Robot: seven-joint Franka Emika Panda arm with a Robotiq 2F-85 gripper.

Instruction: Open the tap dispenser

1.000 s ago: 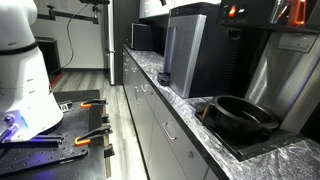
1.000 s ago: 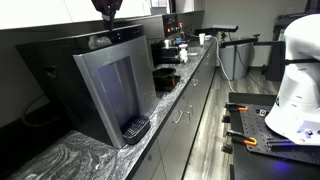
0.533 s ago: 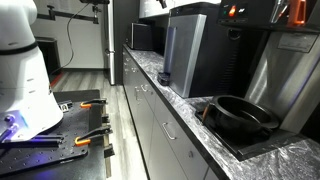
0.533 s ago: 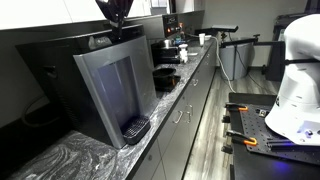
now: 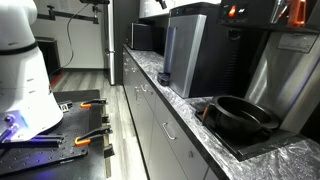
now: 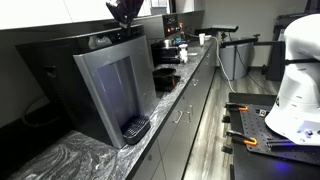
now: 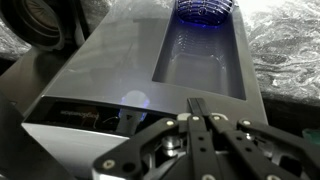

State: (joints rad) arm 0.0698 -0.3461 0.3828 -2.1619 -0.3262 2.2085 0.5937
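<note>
The tap dispenser (image 5: 185,55) is a tall box with a silver-grey front panel and black sides, standing on the marble counter; it also shows in an exterior view (image 6: 110,85). In the wrist view I look down its front panel (image 7: 120,70) to the recessed tap bay (image 7: 205,65) and the blue-lit drip grate (image 7: 205,10). My gripper (image 6: 125,10) hovers just above the dispenser's top front edge. In the wrist view its fingers (image 7: 200,105) are pressed together, shut and empty.
A round black pan (image 5: 242,115) sits on the counter near the dispenser. A smaller dark appliance (image 5: 140,37) stands further along. The counter edge (image 5: 150,85) and cabinets run beside an aisle. The white robot base (image 6: 295,75) stands on a tool-strewn table.
The gripper has shifted sideways along the dispenser's top, towards its front edge. Nothing else has moved.
</note>
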